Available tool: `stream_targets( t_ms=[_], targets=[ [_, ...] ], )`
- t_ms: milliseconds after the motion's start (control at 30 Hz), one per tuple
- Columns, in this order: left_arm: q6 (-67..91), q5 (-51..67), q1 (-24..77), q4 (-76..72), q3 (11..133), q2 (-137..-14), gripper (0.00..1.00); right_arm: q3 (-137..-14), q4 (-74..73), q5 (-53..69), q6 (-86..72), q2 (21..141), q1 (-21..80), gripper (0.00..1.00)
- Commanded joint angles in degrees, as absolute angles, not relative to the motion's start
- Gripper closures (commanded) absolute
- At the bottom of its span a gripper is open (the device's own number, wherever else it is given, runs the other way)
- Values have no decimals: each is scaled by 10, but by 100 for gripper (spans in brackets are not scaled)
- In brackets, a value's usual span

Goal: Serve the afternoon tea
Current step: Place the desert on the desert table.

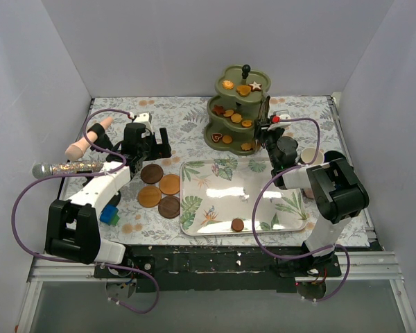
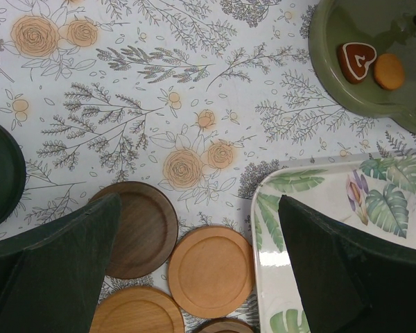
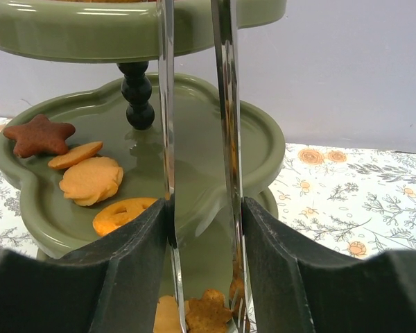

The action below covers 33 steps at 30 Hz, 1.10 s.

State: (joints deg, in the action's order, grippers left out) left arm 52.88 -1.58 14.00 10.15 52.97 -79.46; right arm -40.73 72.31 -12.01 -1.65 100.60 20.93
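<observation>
Right wrist cam had my right gripper (image 3: 206, 208) pinching the tongs (image 3: 166, 139) right in front of the stand (image 3: 256, 149), biscuits (image 3: 90, 182) on its tiers; left gripper (image 2: 197, 208) hung spread wide above the coasters (image 2: 211, 270) beside the tray (image 2: 261, 239)

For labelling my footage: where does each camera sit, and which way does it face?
Top external: above and behind, looking down on the table; both arms show.
Left wrist: looks straight down on coasters and tray; its fingers open.
Right wrist: faces the stand sideways; its fingers clamp tongs.
Shared: all show the stand.
</observation>
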Motion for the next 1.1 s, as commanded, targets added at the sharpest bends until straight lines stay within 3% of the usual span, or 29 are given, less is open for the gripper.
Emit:
stream_targets(
  t_ms=[0, 267, 367, 467, 1067],
  targets=[
    [522, -25, 139, 103, 541, -795, 2, -435, 814, -113, -10, 1007, 208, 46],
    [522, -23, 139, 104, 541, -795, 2, -436, 814, -117, -18, 1011, 208, 47],
    [522, -22, 139, 103, 541, -796, 2, -431, 822, -122, -28, 1011, 208, 57],
    [523, -21, 139, 104, 542, -796, 2, -425, 830, -127, -33, 1011, 208, 60],
    [522, -24, 139, 103, 541, -804, 2, -400, 934, -224, -67, 1020, 208, 61]
  ],
)
